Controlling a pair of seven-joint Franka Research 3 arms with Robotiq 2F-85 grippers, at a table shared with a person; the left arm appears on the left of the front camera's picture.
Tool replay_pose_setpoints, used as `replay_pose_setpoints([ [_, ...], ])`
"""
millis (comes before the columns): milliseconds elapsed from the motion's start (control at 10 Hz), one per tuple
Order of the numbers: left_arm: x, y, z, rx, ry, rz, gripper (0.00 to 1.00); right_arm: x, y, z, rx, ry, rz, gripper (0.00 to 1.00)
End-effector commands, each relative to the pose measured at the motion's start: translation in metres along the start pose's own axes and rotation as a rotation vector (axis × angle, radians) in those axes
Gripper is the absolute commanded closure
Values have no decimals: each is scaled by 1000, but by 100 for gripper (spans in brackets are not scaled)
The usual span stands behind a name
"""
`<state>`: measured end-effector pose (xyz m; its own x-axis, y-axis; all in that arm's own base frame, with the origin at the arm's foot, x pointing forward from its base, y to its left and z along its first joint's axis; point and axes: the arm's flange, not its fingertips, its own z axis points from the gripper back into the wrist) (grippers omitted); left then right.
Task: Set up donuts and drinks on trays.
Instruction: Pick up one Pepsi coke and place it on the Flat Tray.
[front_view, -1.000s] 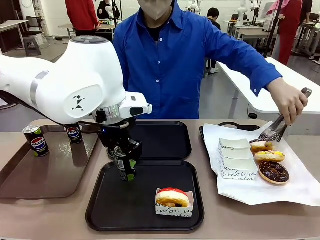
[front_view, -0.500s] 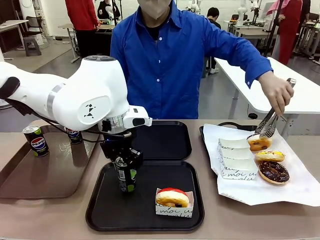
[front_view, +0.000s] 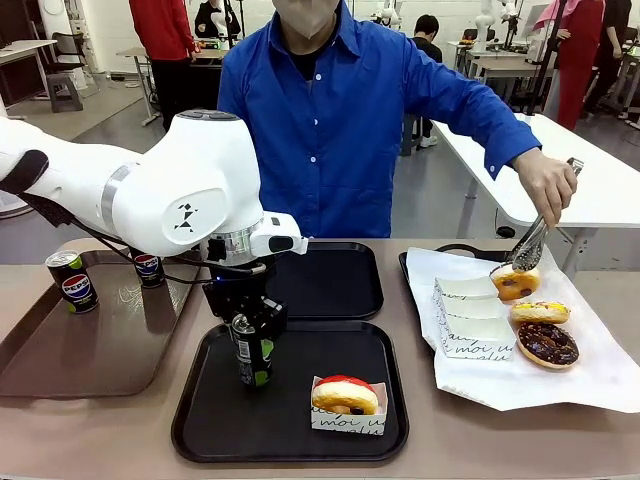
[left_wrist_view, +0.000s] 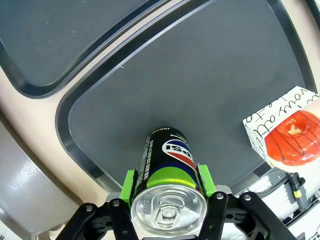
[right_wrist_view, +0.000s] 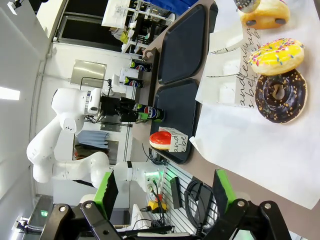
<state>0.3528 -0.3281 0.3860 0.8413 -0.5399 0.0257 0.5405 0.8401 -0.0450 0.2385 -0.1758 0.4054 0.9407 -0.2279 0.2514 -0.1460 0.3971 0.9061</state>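
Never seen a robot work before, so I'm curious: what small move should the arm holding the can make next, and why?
Probably lower the can straight down, then open the left gripper. The can hangs upright over the near black tray, beside the boxed donut; whether it already touches the tray is unclear.

White arm (front_view: 170, 190), black green-padded jaws

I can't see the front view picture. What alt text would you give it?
A white robot arm's fingers grip a black-and-green can upright over the near black tray, beside a boxed red donut. Across the table, a person in blue holds tongs to a donut on white paper.
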Motion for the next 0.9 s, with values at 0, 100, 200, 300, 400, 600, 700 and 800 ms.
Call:
replay_pose_setpoints([
  [0,2,1,5,25,-34,-35,42,0,-1,0,12,-4,11,0],
  [100,2,0,5,33,-59,-40,42,0,-1,0,12,-4,11,0],
  [200,1,0,3,55,-81,-43,42,0,-1,0,12,-4,11,0],
  [300,1,0,2,65,-89,-45,42,0,-1,0,12,-4,11,0],
  [400,2,0,0,82,-106,-46,42,0,-1,0,12,-4,11,0],
  [600,3,0,-8,123,-118,-50,42,0,-1,0,12,-4,11,0],
  [700,3,-1,-13,136,-115,-56,42,0,-1,0,12,-4,11,0],
  [800,2,-2,-17,135,-109,-65,42,0,-1,0,12,-4,11,0],
])
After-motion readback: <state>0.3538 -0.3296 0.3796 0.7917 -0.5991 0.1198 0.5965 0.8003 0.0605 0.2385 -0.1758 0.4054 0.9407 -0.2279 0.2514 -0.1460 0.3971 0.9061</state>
